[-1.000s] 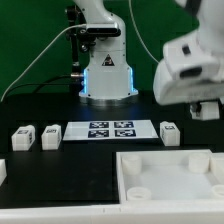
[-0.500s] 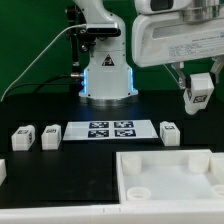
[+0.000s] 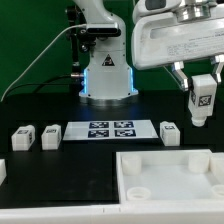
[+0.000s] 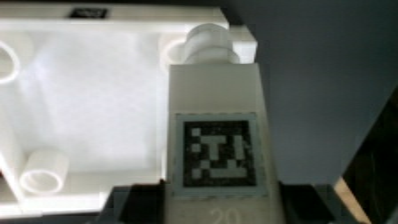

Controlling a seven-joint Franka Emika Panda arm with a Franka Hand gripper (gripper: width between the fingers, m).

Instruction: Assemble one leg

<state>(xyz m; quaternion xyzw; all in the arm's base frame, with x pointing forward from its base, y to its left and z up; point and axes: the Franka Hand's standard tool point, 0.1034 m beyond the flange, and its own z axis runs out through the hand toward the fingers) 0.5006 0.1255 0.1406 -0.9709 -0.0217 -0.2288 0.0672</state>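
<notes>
My gripper (image 3: 202, 86) is shut on one leg (image 3: 203, 101), a small white block with a black-and-white tag, and holds it upright in the air at the exterior view's right. In the wrist view the leg (image 4: 217, 120) fills the middle, tag facing the camera, clamped between the dark fingers (image 4: 150, 204) of the gripper (image 4: 221, 206). Below it lies the large white tray-like piece (image 4: 89, 90). Three more legs lie on the table: two at the left (image 3: 23, 137) (image 3: 52, 136) and one at the right (image 3: 169, 132), under the held leg.
The marker board (image 3: 110, 130) lies between the loose legs. The large white tray-like piece (image 3: 165, 180) lies at the front right. A small white part (image 3: 2, 170) shows at the left edge. The robot base (image 3: 107, 70) stands behind, with cables.
The wrist has swung upward out of a blurred pose. The held leg now hangs a little further to the exterior view's right and slightly lower than half a second ago.
</notes>
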